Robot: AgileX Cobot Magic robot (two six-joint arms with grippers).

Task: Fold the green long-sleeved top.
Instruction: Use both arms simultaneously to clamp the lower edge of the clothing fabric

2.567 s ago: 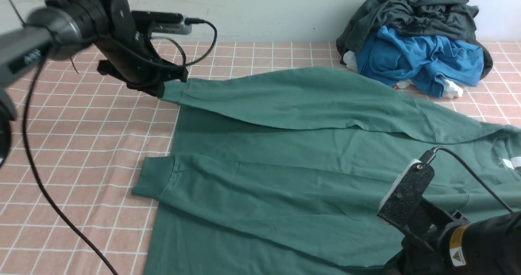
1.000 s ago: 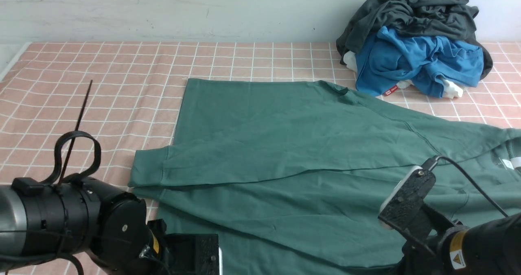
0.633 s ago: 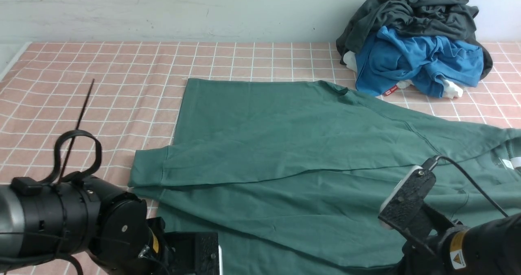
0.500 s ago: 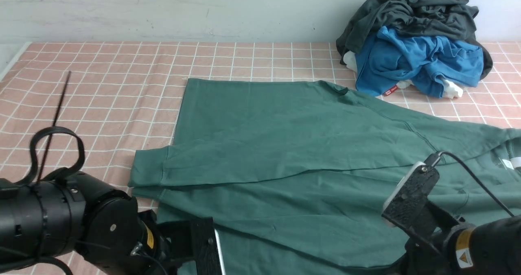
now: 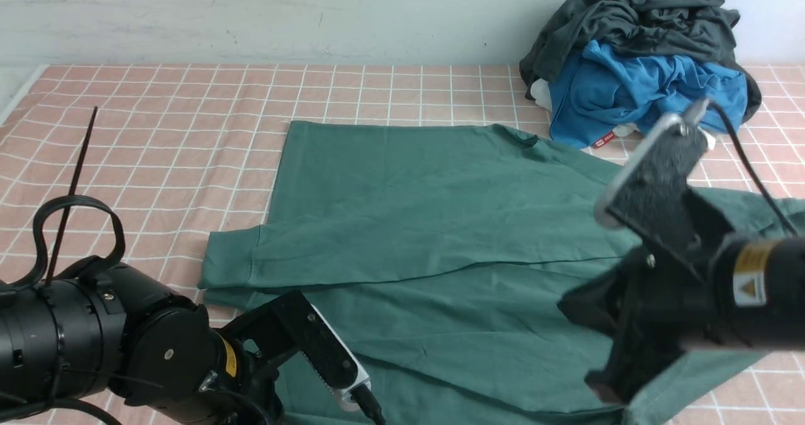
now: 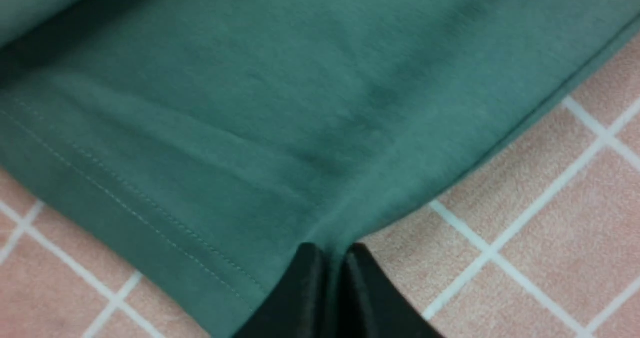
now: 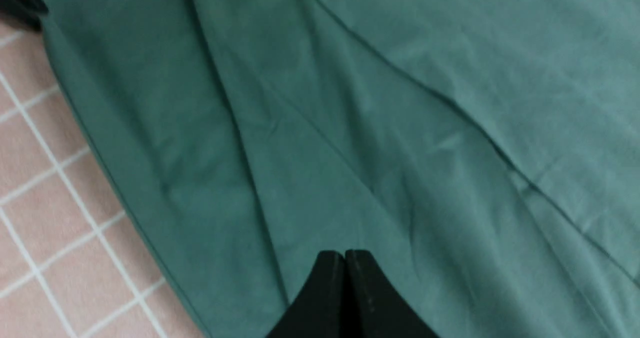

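Note:
The green long-sleeved top [image 5: 440, 224] lies flat on the pink checked cloth, its sleeves folded across the body and one cuff [image 5: 229, 258] at the left. My left gripper [image 6: 327, 250] is low at the near left hem corner, shut with green fabric [image 6: 280, 103] pinched between its fingers. My right gripper [image 7: 345, 253] is shut but empty, raised above the top [image 7: 400, 103]; fabric lies flat below the right arm [image 5: 651, 400]. The neck label is hidden behind the right arm.
A pile with a dark grey garment [image 5: 635, 16] and a bright blue garment [image 5: 635, 92] sits at the back right against the wall. The checked cloth [image 5: 157, 117] shows to the left of the top, and the table's left edge [image 5: 19, 98] is at the far left.
My left arm laid the far sleeve across the body, then came down to the near left hem. My right arm has just risen, empty.

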